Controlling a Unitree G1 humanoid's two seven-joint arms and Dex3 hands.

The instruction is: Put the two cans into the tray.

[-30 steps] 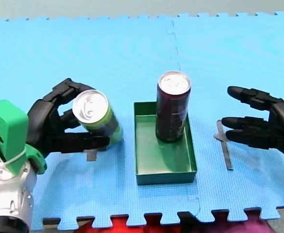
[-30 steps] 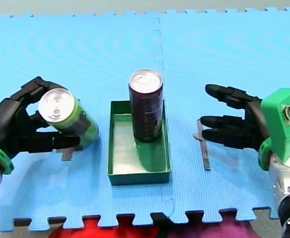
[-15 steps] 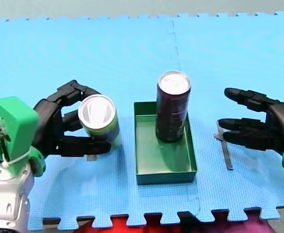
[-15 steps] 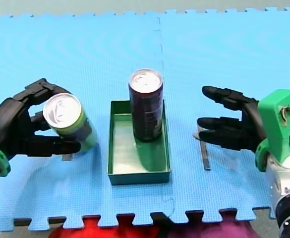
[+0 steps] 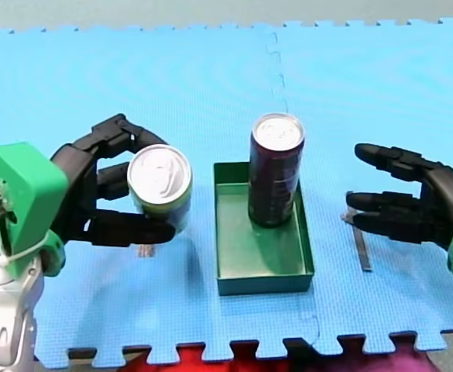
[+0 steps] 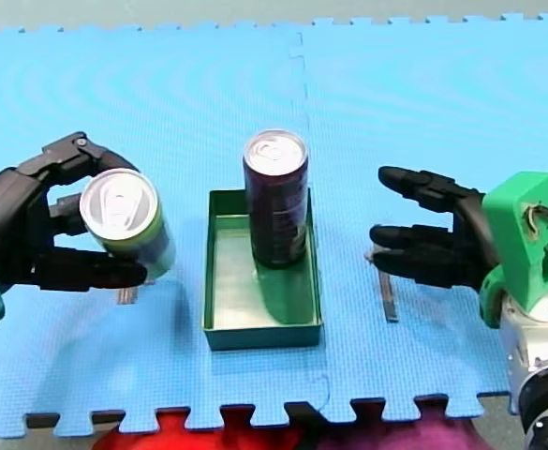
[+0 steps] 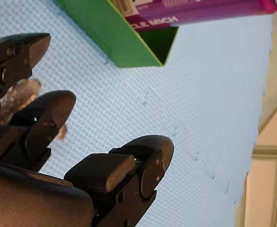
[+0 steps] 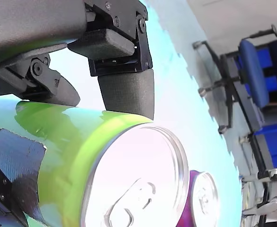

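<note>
The green can (image 5: 161, 190) sits left of centre in the head views, gripped around its body by the left hand (image 5: 83, 194), raised off the blue mat (image 5: 172, 70) with its top tipped toward the camera. The purple can (image 5: 275, 170) already stands upright in the far end of the green tray (image 5: 265, 283), at the middle of the frame.

The likely trouble is room. The near half of the tray is free, but it is narrow, and the left hand's fingers wrap well round the green can. Carried across too low, the can or a finger could catch the tray's left wall and shove the tray. Taken too far back, it could knock the purple can over. Released while tilted, it may topple on landing. The grip looks sideways, so a slip during the move seems possible too.

The right hand (image 5: 400, 205) hangs open at the right of the frame, holding nothing, above a small strip of grey tape on the mat.

Compared with a second ago, the green can is higher and less slanted, and the left hand has risen with it. The right hand has edged slightly toward the tray. Tray and purple can are unchanged.
</note>
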